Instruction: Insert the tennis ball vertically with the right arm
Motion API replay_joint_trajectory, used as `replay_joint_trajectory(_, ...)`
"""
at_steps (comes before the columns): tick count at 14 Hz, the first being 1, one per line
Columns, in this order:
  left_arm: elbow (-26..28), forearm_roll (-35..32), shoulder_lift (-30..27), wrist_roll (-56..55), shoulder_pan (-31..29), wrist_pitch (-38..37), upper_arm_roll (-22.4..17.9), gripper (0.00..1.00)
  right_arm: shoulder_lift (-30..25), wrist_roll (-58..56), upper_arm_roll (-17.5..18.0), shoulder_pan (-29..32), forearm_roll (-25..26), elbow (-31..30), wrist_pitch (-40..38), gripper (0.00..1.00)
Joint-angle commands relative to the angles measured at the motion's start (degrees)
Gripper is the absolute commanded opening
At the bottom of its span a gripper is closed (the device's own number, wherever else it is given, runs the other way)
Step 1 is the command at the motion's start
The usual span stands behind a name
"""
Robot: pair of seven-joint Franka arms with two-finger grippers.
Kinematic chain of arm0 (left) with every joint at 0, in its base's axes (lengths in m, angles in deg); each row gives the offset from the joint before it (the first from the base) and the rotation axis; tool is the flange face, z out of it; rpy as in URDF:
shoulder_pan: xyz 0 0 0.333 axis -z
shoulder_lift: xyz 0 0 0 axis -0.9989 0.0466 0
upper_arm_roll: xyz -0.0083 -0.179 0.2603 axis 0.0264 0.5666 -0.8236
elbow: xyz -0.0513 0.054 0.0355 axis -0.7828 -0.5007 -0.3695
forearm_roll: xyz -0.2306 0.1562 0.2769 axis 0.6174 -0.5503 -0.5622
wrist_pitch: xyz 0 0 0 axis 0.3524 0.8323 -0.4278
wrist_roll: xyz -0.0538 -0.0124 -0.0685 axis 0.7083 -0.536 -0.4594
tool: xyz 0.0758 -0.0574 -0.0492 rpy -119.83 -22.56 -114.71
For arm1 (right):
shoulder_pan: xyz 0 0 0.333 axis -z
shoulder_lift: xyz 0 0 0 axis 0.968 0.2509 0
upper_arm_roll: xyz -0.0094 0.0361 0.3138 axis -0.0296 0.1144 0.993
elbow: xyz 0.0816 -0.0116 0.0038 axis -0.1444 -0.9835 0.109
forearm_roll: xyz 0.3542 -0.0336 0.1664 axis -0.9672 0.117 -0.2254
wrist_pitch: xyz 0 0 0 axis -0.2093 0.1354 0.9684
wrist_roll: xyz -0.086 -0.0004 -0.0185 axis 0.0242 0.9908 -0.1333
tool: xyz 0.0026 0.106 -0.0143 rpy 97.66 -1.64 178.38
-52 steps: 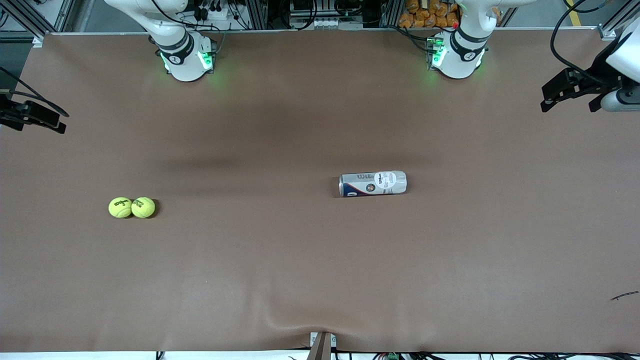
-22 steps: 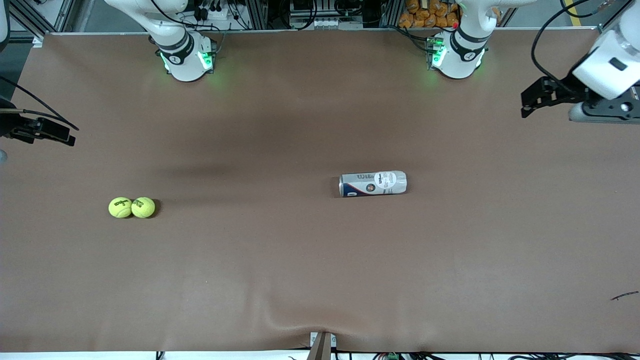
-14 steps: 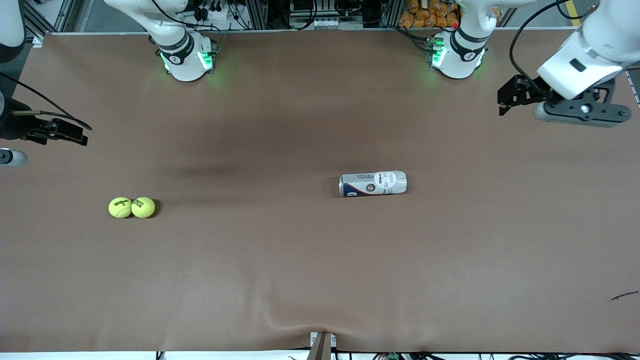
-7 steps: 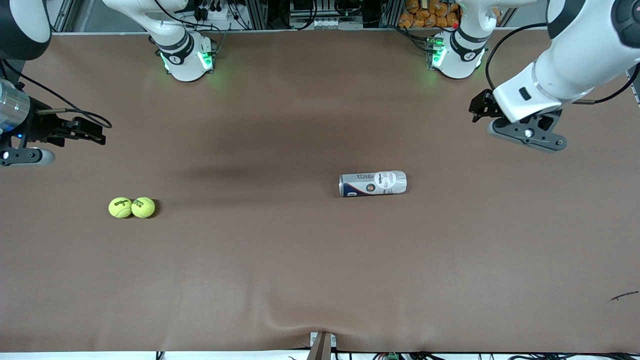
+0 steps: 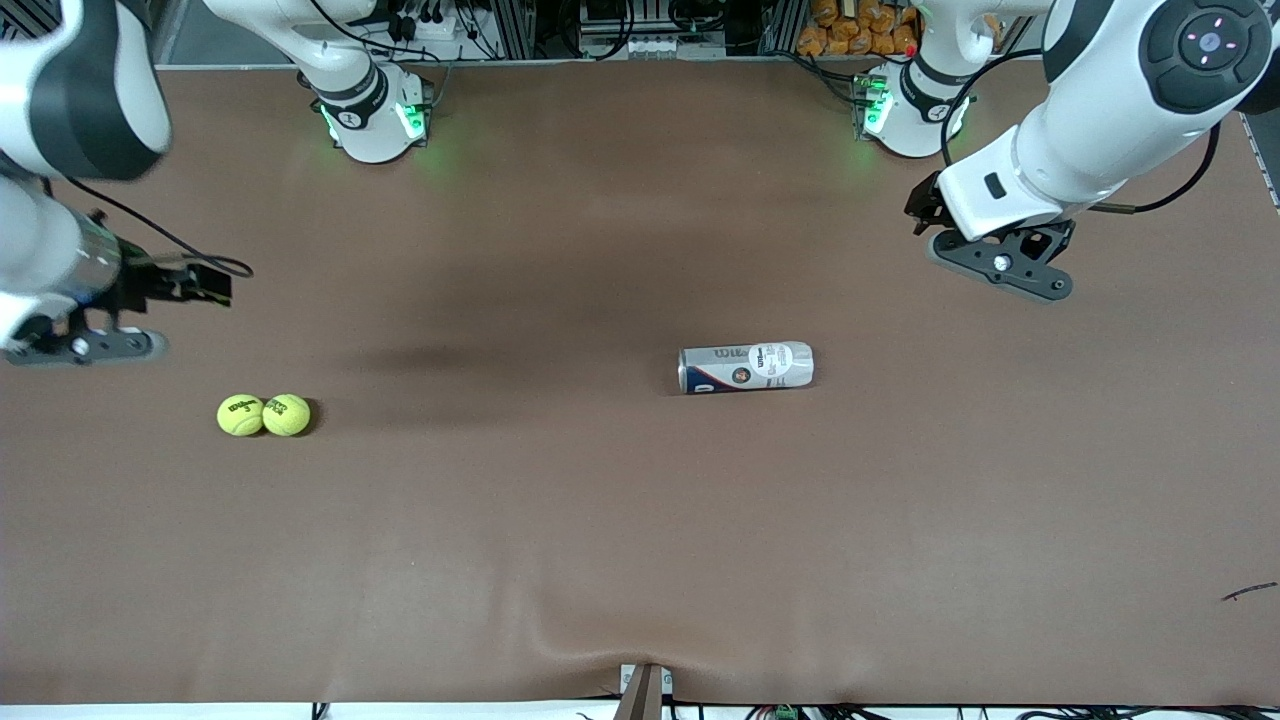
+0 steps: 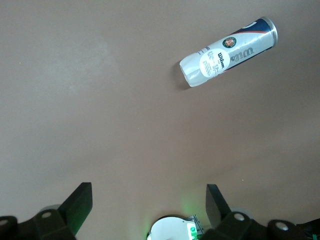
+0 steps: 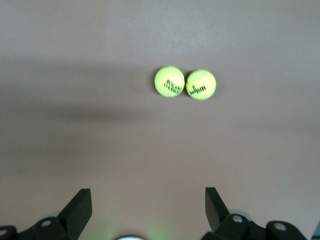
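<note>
At the right arm's end of the brown cloth-covered table (image 5: pixel 560 560), the black two-finger right gripper (image 5: pixel 205 285) on the white right arm (image 5: pixel 60 150) hangs in the air over bare cloth, close to the two tennis balls and not touching them. In the right wrist view its fingers (image 7: pixel 80 205) stand wide apart with nothing between them.

The two yellow-green felt tennis balls lie on the table, touching each other. The first tennis ball (image 5: pixel 240 415) is closer to the right arm's end of the table, and the second tennis ball (image 5: pixel 287 415) lies just beside it, on the side toward the can. In the right wrist view both balls show their black printed letters (image 7: pixel 169 82) (image 7: pixel 201 84).

The silver and white cylindrical ball can (image 5: pixel 746 367) lies on its side near the middle of the table, well apart from the balls, toward the left arm's end. Its blue-marked end points toward the balls. The left wrist view shows the can (image 6: pixel 227 52) as well.

Past the can, toward the left arm's end, the black two-finger left gripper (image 5: pixel 925 210) on the white left arm (image 5: pixel 1100 110) hangs over bare cloth. Its fingers (image 6: pixel 80 202) are wide apart and empty.
</note>
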Motion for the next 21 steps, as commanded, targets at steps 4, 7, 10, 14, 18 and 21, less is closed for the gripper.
replay_joint_trajectory(4,0.0,-0.4,0.9,1.6,-0.1,-0.5,0.6,1.0,6.7,-14.8,-0.2,3.0,1.7,-4.0,9.6,1.0)
replay_joint_trajectory(7,-0.2,-0.4,1.5,5.0,-0.1,-0.4,0.8,1.0,12.2,-24.6,-0.3,4.9,1.6,-4.0,16.2,1.0)
replay_joint_trajectory(10,-0.3,-2.4,2.3,12.7,-1.2,-0.3,0.8,1.0,15.9,-33.3,-0.3,6.0,1.4,-4.2,21.6,1.0)
replay_joint_trajectory(14,0.4,-4.5,2.9,19.1,-0.6,-0.4,0.8,1.0,20.4,-39.3,-0.3,6.3,1.4,-4.4,26.5,1.0)
replay_joint_trajectory(18,0.5,-11.1,4.9,24.4,2.5,-0.4,1.9,1.0,24.3,-42.1,-0.3,6.4,1.4,-4.5,29.6,1.0)
replay_joint_trajectory(21,0.2,-15.2,6.8,24.4,6.7,-0.5,1.9,1.0,26.8,-44.3,-0.2,7.1,1.3,-4.4,31.8,1.0)
